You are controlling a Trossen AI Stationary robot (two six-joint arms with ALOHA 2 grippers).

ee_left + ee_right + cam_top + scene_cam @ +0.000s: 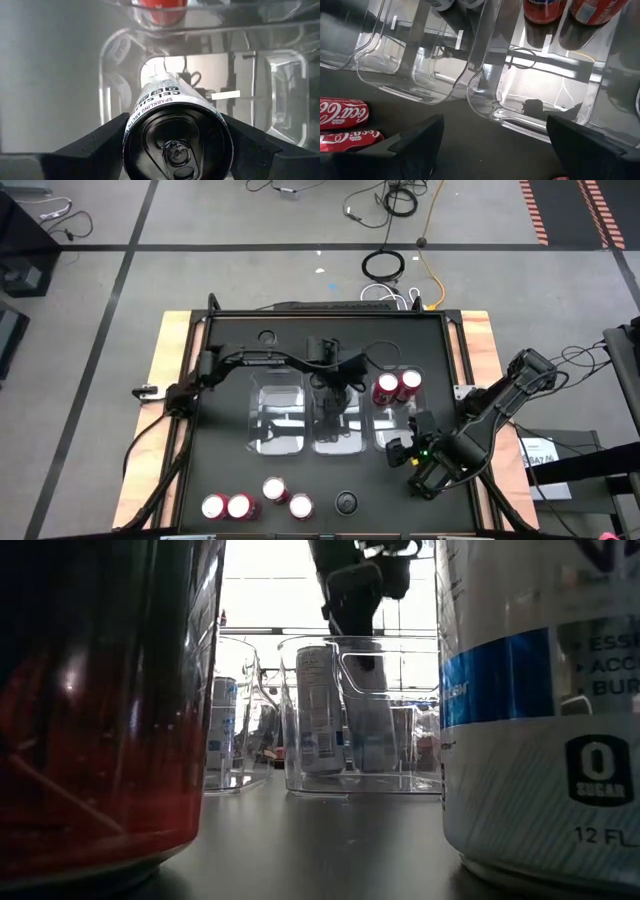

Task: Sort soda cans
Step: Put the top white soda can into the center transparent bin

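Across the black bench point(225, 470), three clear rectangular plastic bins sit side by side as sorting slots: the three o'clock bin point(398, 425) holds two red cans point(397, 387). Over the middle bin point(335, 430), the left gripper point(333, 408) lowers a white can with a dark top point(177, 135), jaws clamped on it. Four red-sided, silver-topped cans point(255, 500) wait at six o'clock beside a dark-topped can point(346, 502). Right gripper point(415, 452) hovers at four o'clock, jaws apart, ready to fetch.

We saw glossy clear plastic bins point(281, 415); shiny metal tops on the red cans point(398, 387); matt black tabletop point(400, 490); pale wood edge point(172, 350).
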